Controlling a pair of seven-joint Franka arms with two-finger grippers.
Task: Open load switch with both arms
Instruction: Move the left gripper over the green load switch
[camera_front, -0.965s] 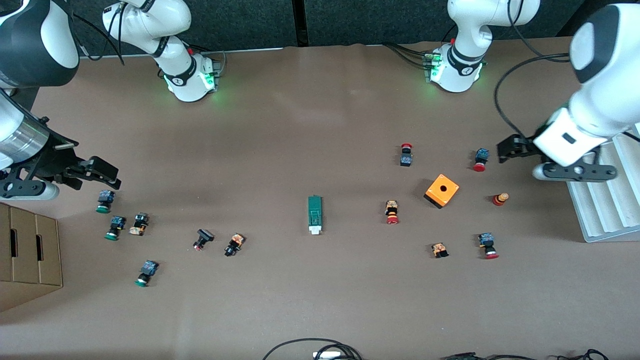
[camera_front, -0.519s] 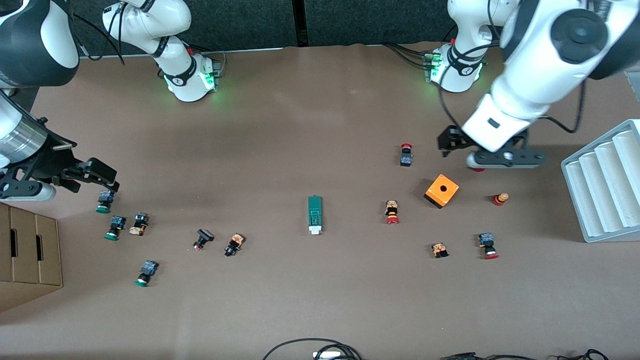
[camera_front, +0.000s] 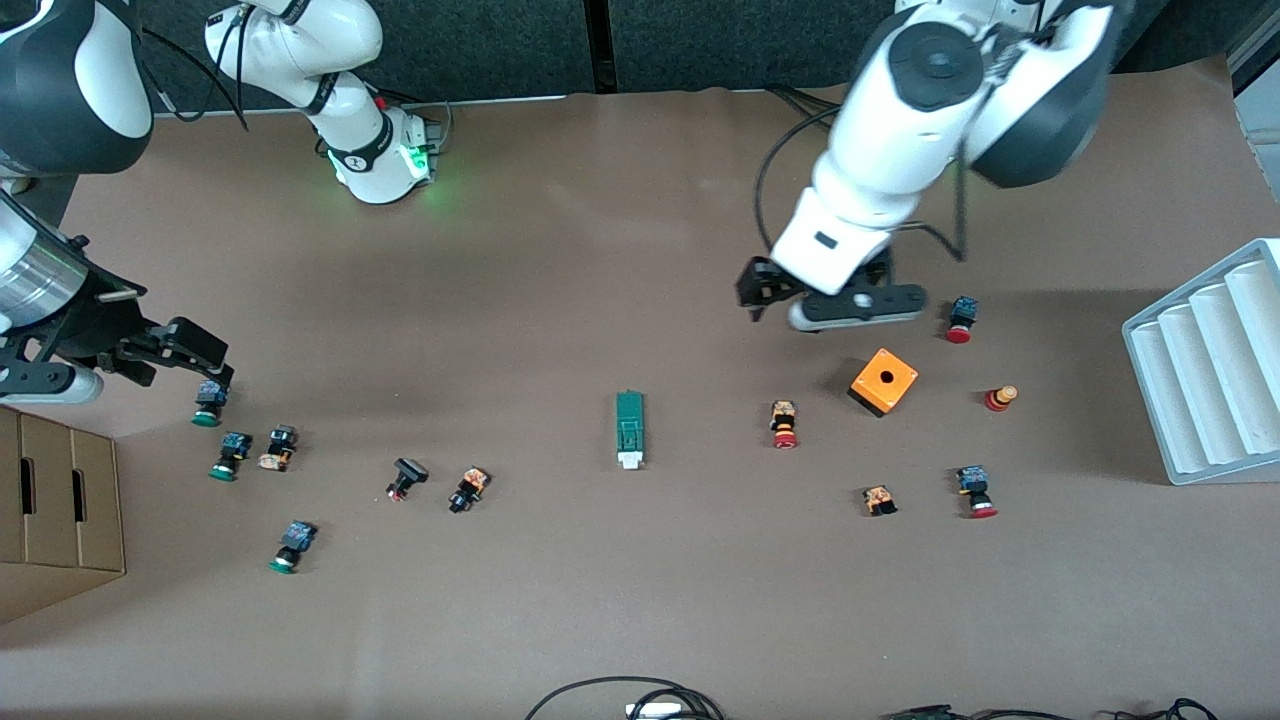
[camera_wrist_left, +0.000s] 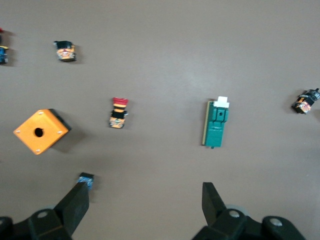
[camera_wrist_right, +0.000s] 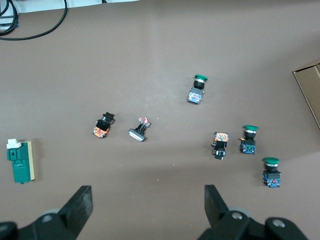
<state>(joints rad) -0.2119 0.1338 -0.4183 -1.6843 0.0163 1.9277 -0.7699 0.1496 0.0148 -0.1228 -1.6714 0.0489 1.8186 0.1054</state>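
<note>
I am looking at the narrow dark-green rectangular load switch (camera_front: 629, 428) with its small white tab end, and it is lying flat on the brown paper-covered table (camera_front: 600, 250) near the middle, white tab pointing toward the front camera. Nothing is touching it, so I am judging the task as barely begun: the switch is not yet gripped and not yet opened.

My left gripper (camera_front: 758, 296) is hanging in the air with its black fingers spread wide and empty, over bare table beside the orange square box with a round hole (camera_front: 884, 381), well apart from the switch. In the left wrist view I am seeing the switch (camera_wrist_left: 216, 123) lying ahead of the fingertips (camera_wrist_left: 76, 199).

My right gripper (camera_front: 205, 352) is waiting at the right arm's end of the table, fingers spread and empty, over a green-capped push button (camera_front: 208, 402).

What is left, as I am judging it: bringing both grippers to the switch, holding the green body with one and working the white tab with the other.
</note>
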